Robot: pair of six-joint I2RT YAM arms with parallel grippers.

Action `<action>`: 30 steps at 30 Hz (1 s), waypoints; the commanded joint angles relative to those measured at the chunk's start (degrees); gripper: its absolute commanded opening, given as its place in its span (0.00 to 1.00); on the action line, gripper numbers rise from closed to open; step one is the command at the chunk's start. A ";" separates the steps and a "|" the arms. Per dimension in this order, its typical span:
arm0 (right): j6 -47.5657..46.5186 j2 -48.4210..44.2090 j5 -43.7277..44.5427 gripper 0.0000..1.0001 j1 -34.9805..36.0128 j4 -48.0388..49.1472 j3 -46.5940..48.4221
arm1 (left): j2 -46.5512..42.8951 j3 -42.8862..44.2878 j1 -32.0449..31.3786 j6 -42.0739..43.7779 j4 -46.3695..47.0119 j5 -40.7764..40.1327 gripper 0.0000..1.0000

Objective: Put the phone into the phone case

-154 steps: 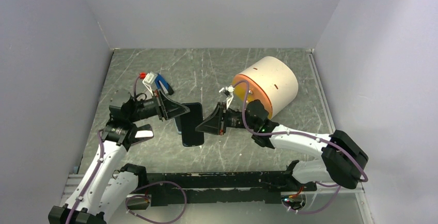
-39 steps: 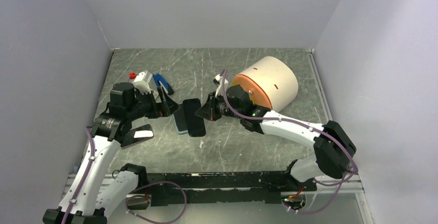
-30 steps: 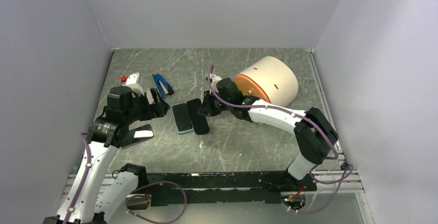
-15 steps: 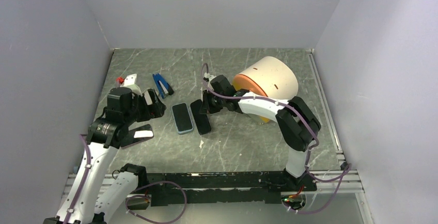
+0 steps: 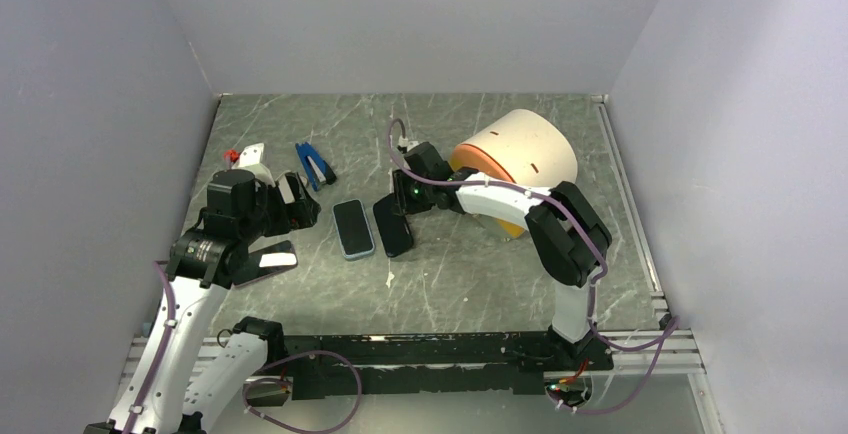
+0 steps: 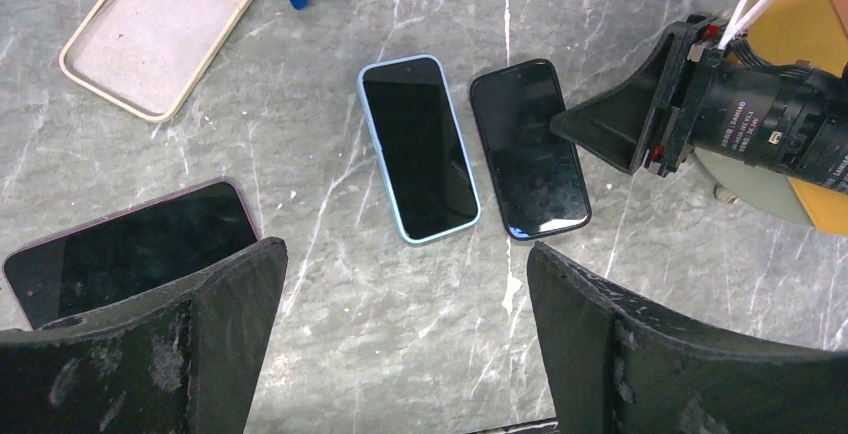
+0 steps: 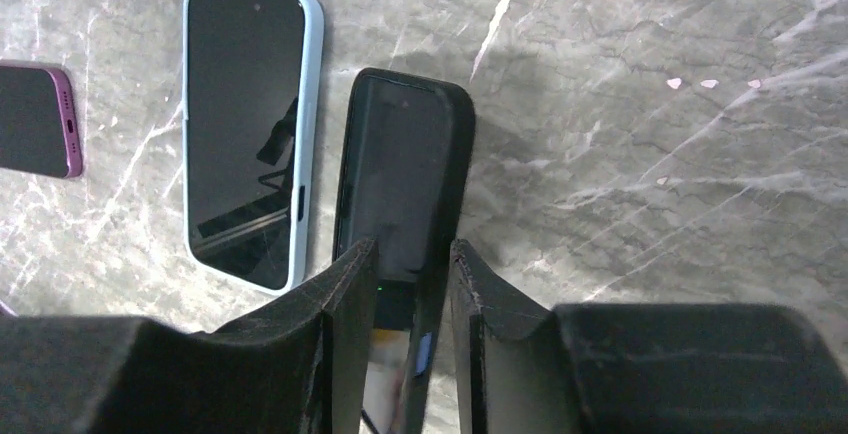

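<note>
Right gripper [image 7: 412, 249], jaws narrowly parted and pinching nothing, sits at the far end of the black phone [image 5: 393, 226], which lies flat on the bench [image 5: 450, 274]. Left gripper [image 6: 402, 252] hangs spread wide, near left. Empty case [image 6: 165, 29] lies far left.

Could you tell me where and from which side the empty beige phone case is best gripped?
Probably a long side wall of the beige phone case, pinched from above: it lies flat, hollow side up; only the thin raised rim offers purchase.
</note>
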 commanded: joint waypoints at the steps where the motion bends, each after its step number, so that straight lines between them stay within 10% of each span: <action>1: -1.17 -0.91 2.41 0.37 0.10 -0.26 3.56 | -0.38 0.84 -0.18 1.09 0.94 -1.04 0.94; 15: -2.71 -13.13 2.69 0.60 3.19 3.47 -0.77 | 3.07 -1.62 -0.18 -8.71 0.23 -8.82 0.95; 23: -5.18 -24.93 4.81 0.99 6.63 7.65 -7.71 | 8.47 -5.56 1.17 -22.89 0.10 -13.34 0.95; 30: -6.81 -34.66 5.32 0.99 7.58 13.64 -14.77 | 17.57 -5.56 6.18 -27.03 2.37 -10.67 0.95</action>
